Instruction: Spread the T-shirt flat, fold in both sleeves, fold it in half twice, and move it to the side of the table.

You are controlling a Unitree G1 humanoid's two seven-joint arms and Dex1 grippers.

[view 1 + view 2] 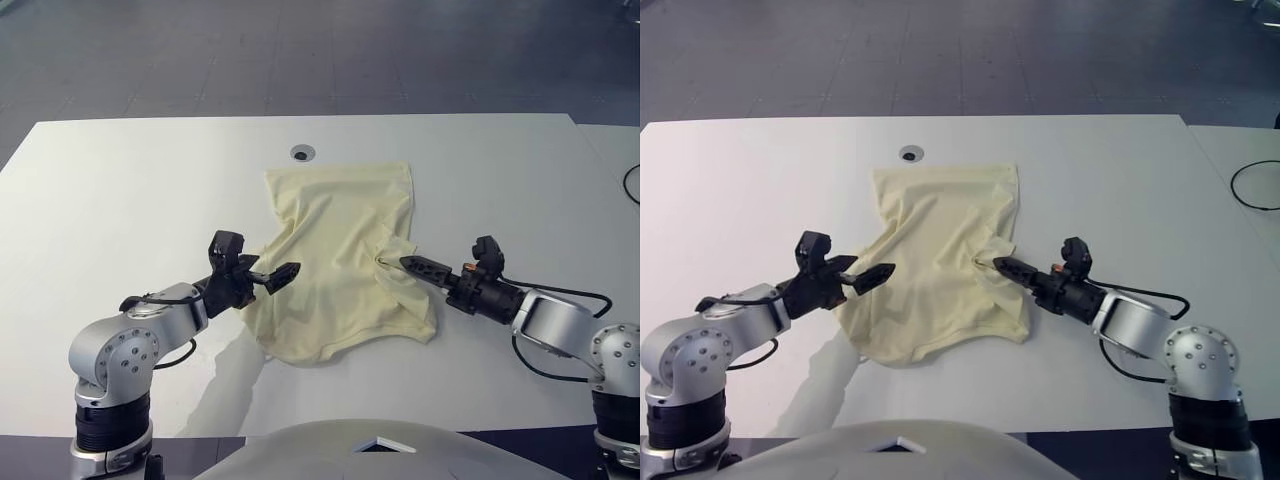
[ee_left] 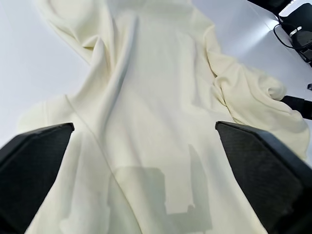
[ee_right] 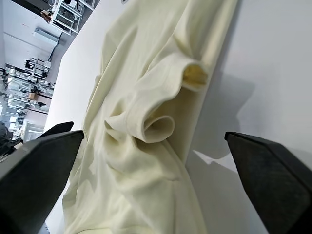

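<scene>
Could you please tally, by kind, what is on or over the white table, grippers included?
T-shirt, pale yellow, rumpled: 1
Grippers, black, both open at the shirt's edges: 2 (left gripper, right gripper)
Round port in the table: 1
Total: 4

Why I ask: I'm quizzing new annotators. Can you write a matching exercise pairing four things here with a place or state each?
1. rumpled pale yellow cloth T-shirt
2. small round grey grommet
3. left gripper
4. right gripper

A. just beyond the shirt's far edge
B. open, at the rolled sleeve
C. lying mid-way across the white table
D. open, at the shirt's left edge

Pairs: 1-C, 2-A, 3-D, 4-B.
</scene>
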